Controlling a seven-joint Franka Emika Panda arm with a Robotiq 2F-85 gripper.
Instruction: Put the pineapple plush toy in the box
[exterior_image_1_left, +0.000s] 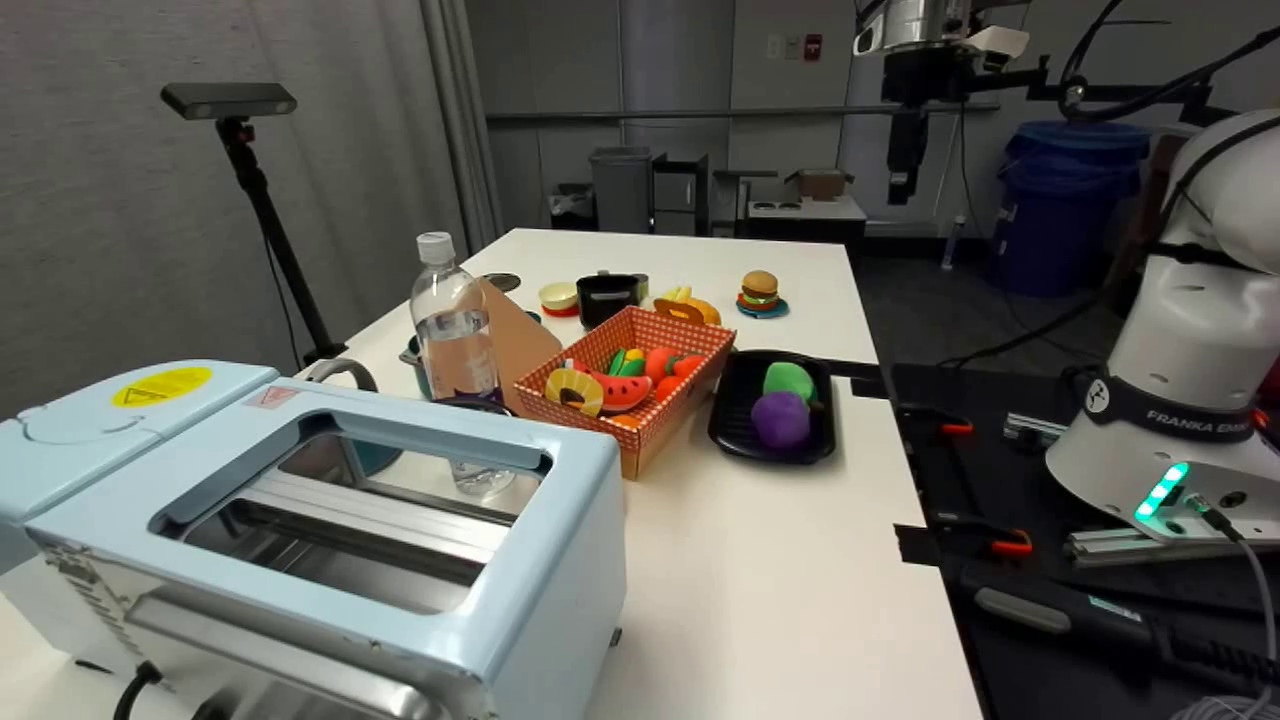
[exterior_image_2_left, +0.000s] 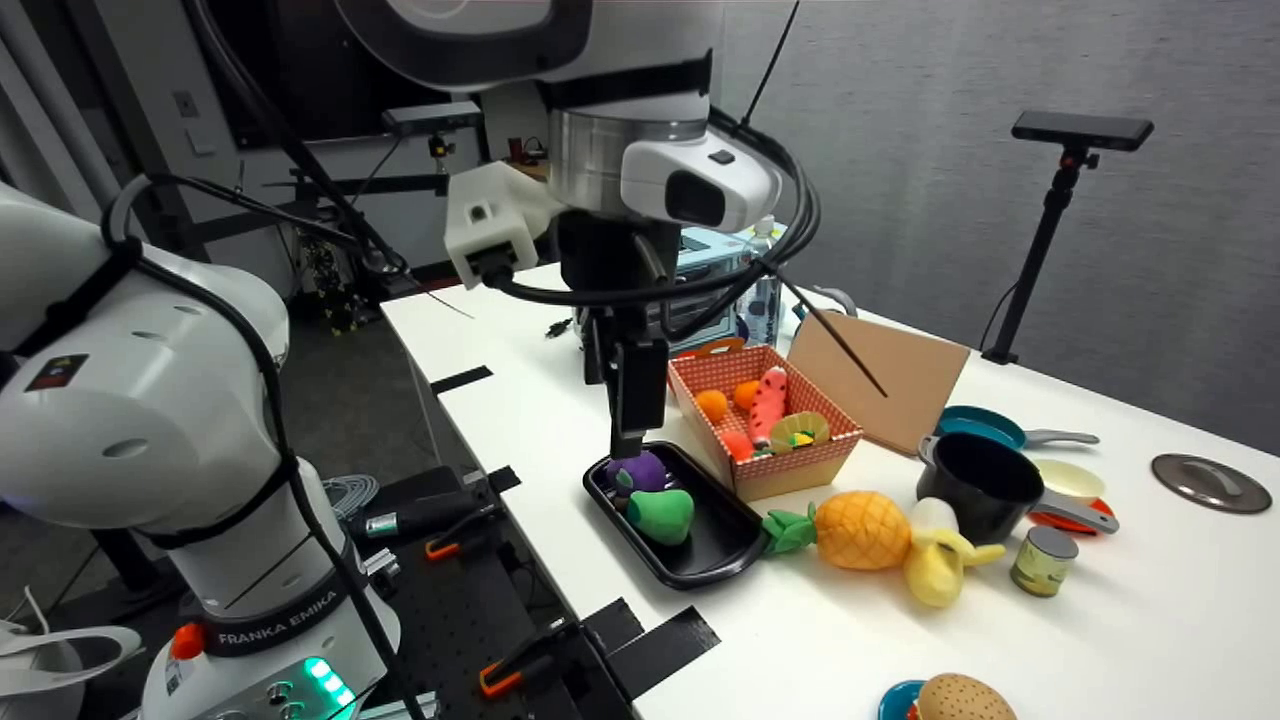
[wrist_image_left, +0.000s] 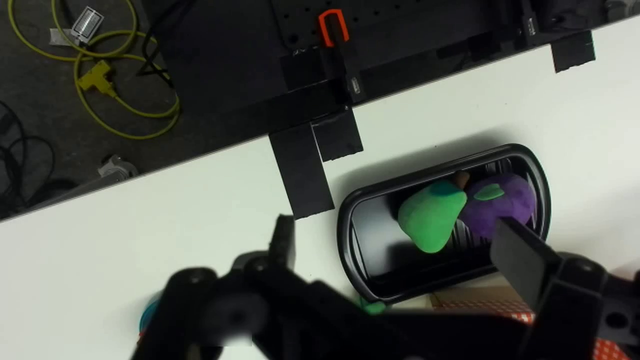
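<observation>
The pineapple plush toy (exterior_image_2_left: 862, 530) lies on its side on the table, orange body with green leaves beside the black tray. In an exterior view it is partly hidden behind the box (exterior_image_1_left: 708, 312); in the wrist view only a leaf (wrist_image_left: 374, 307) shows past the gripper. The box (exterior_image_2_left: 790, 480) is an orange-red checked bin with low walls, also in an exterior view (exterior_image_1_left: 690, 400), holding several toy foods. Its edge (wrist_image_left: 480, 305) shows in the wrist view. My gripper (wrist_image_left: 400, 247) is open and empty, high above the table near the tray, also in both exterior views (exterior_image_1_left: 902, 185) (exterior_image_2_left: 628, 435).
The black tray (exterior_image_2_left: 715, 560) holds a green pear (exterior_image_2_left: 661, 516) and a purple fruit (exterior_image_2_left: 640, 470). A banana (exterior_image_2_left: 938, 570), black pot (exterior_image_2_left: 975, 485) and can (exterior_image_2_left: 1044, 560) are by the pineapple. A brown board (exterior_image_2_left: 880, 375), bottle (exterior_image_1_left: 455, 340), toaster oven (exterior_image_1_left: 560, 580) and burger (exterior_image_1_left: 760, 288) stand on the table.
</observation>
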